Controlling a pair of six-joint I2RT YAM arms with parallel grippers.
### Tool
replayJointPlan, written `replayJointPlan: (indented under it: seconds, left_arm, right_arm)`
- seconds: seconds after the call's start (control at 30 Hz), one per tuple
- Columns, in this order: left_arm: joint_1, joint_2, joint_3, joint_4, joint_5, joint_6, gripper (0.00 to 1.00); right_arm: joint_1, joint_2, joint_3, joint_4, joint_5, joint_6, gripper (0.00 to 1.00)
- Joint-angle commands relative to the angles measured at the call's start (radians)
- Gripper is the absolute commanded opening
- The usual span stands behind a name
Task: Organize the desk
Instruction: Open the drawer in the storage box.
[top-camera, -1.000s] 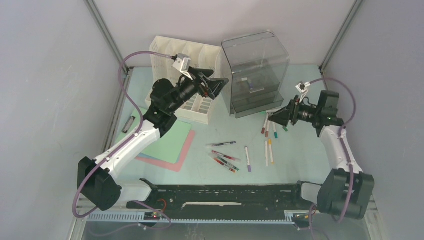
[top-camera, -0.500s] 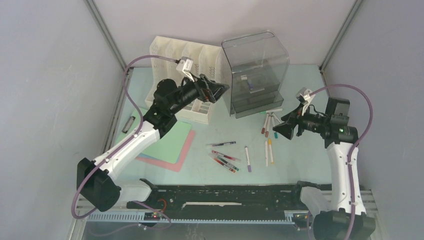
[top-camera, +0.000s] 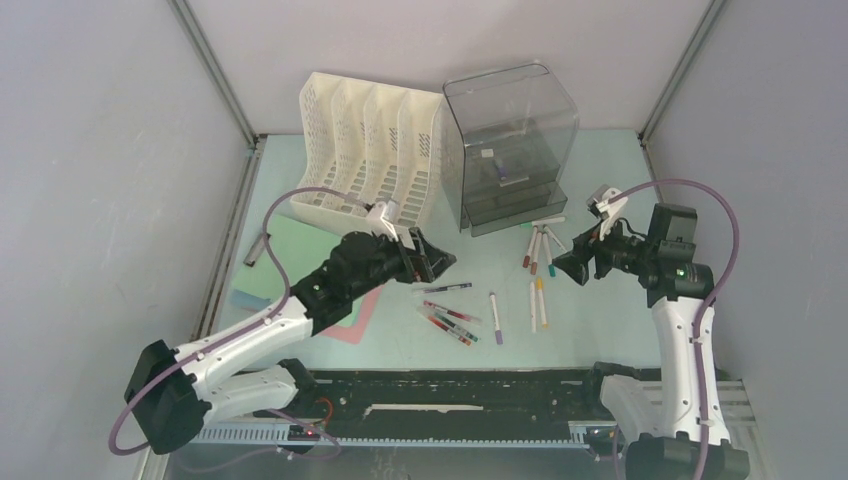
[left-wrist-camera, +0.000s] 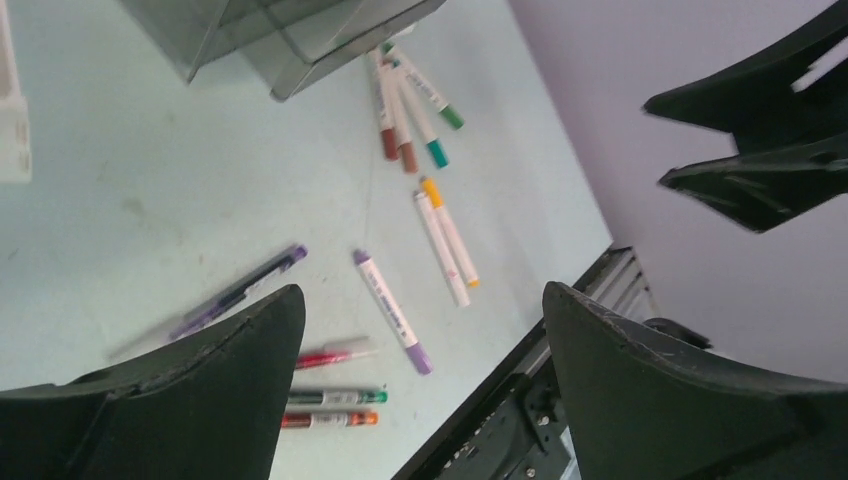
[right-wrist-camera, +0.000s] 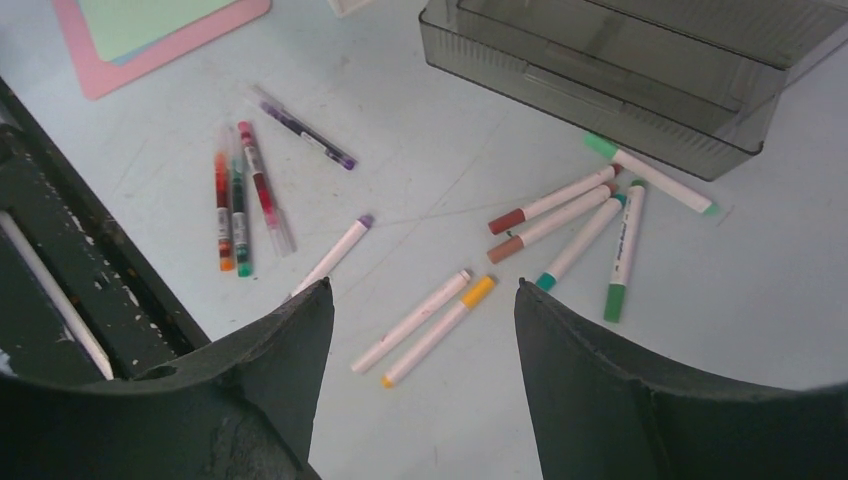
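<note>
Now, the mint counter (top-camera: 610, 190) spreads under everything, white file rack (top-camera: 365, 130) and smoky drawer box (top-camera: 510, 140) along its far edge. Loose markers (top-camera: 541, 303) scatter between the left pincer (top-camera: 440, 262) and right pincer (top-camera: 563, 266), both spread, empty.

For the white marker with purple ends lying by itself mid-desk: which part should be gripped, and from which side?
I'd take the marker at mid-barrel from straight above, jaws across its thin width. It lies flat on the desk, so only its top and long sides are reachable; bare desk flanks the middle, while the red and green pens lie near one end.
</note>
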Motion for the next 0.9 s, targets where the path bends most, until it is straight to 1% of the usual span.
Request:
replayJointPlan:
  seconds: [0.0,0.17,0.33,0.4,0.5,0.67,0.87]
  left_arm:
    - [-0.083,-0.025,0.002,-0.064,-0.217,-0.021,0.95]
    - [-0.159,0.007,0.003,-0.092,-0.327,-0.035,0.95]
    - [-0.236,0.116,0.015,-0.045,-0.494,-0.086,0.94]
    - [-0.249,0.183,0.053,-0.048,-0.497,-0.104,0.92]
    - [-0.273,0.263,0.134,-0.111,-0.507,-0.099,0.91]
    - [-0.316,0.329,0.173,-0.153,-0.551,-0.080,0.92]
    - [-0.347,0.415,0.244,-0.269,-0.582,-0.043,0.92]
  right_arm:
    - [0.030,-0.018,0.001,0.014,0.076,-0.037,0.74]
    - [0.056,-0.002,0.001,0.011,0.110,-0.047,0.74]
    - [0.070,0.002,-0.003,0.012,0.142,-0.055,0.74]
    - [0.067,0.005,-0.005,0.015,0.148,-0.054,0.74]
    - [0.069,0.012,-0.005,0.021,0.164,-0.053,0.75]
    - [0.058,0.014,-0.005,0.019,0.165,-0.053,0.74]
    - [0.039,0.005,-0.005,0.016,0.150,-0.054,0.75]
